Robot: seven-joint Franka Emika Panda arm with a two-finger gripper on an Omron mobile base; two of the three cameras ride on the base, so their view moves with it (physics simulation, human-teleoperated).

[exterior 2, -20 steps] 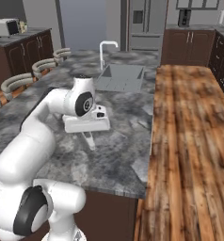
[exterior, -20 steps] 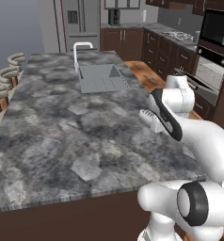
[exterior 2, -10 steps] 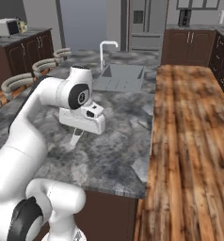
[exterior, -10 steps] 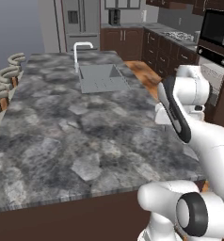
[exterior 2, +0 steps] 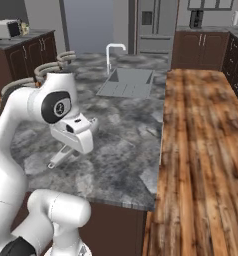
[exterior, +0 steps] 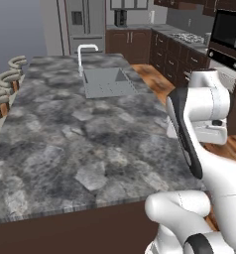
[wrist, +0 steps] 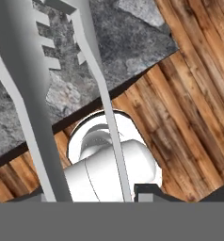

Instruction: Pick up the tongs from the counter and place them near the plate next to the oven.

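Stools (exterior: 6,82): curved pale backs along the far left edge of the island in the left base view.
Counter (exterior: 65,139): grey-and-white mottled stone top, seen again in the right base view (exterior 2: 126,135).
Sink (exterior: 107,82): grey basin set into the counter's far half, with an arched tap (exterior: 85,54) at its back left corner.
Tongs (exterior 2: 61,156): silvery-white, lifted off the stone; in the right base view they slant down and left out from under the hand, tips above the counter. In the hand view (wrist: 27,94) both long arms run up the frame, ridged tips at the top, over the counter's edge and the wooden floor (wrist: 189,113).
Gripper (exterior 2: 75,142): closed around the tongs near their handle end; the fingertips themselves are hidden, so how wide the jaws stand cannot be told.
Hob (exterior: 189,37): gas burners on the narrower stone top at the far right.
Oven (exterior: 224,62): steel front in dark cabinetry at the right edge, behind the arm.
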